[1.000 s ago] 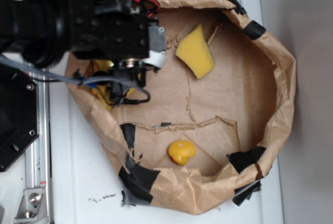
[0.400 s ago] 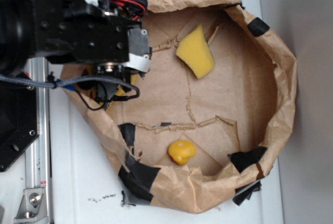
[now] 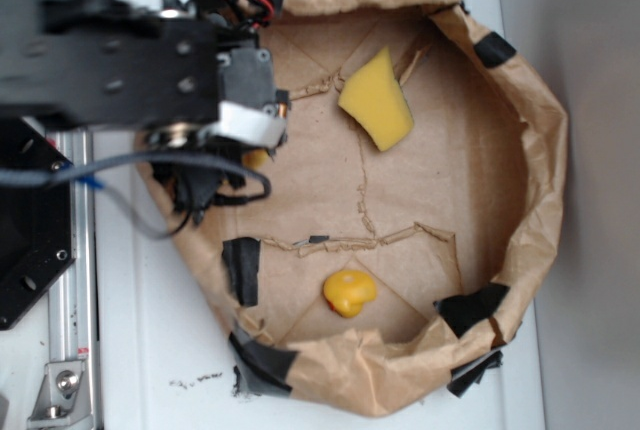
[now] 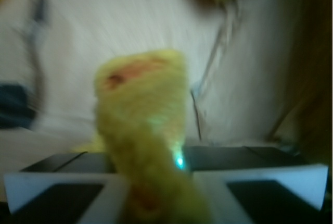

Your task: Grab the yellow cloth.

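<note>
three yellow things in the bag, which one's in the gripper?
The yellow cloth: fuzzy and folded, pinched in the gripper. The smooth sponge and the small glossy toy lie loose on the paper.

The black robot arm [image 3: 120, 60] covers the paper basin [image 3: 545, 150] at ten o'clock. A yellow sponge [image 3: 377, 100] lies near twelve o'clock, and a small orange-yellow toy [image 3: 348, 292] near six.

A robot lab bench: aluminium rail [image 3: 75, 310], white tabletop [image 3: 150, 330], taped brown-paper bin [image 3: 540, 180].
</note>
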Robot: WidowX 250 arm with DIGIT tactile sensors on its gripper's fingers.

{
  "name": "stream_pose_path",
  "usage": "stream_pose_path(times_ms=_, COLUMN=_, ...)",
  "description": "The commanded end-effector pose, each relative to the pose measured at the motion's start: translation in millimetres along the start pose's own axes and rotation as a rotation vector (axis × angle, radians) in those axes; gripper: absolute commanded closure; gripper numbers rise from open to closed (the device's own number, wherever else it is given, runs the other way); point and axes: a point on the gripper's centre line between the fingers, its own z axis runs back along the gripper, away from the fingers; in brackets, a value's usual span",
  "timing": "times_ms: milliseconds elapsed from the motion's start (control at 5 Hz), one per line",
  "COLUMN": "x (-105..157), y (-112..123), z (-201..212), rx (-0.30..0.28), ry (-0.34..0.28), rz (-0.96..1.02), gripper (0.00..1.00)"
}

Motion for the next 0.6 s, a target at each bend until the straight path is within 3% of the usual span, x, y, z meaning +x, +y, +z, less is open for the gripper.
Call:
stream_pose_path(times_ms=0, x=25, y=-7, z=77, rx=0.014, ry=-0.275, rz=0.078, gripper=1.0)
stream_pose_path(times_ms=400, x=35, y=3, z=76, rx=-0.016, ry=-0.333, rz=0.155, gripper=1.0)
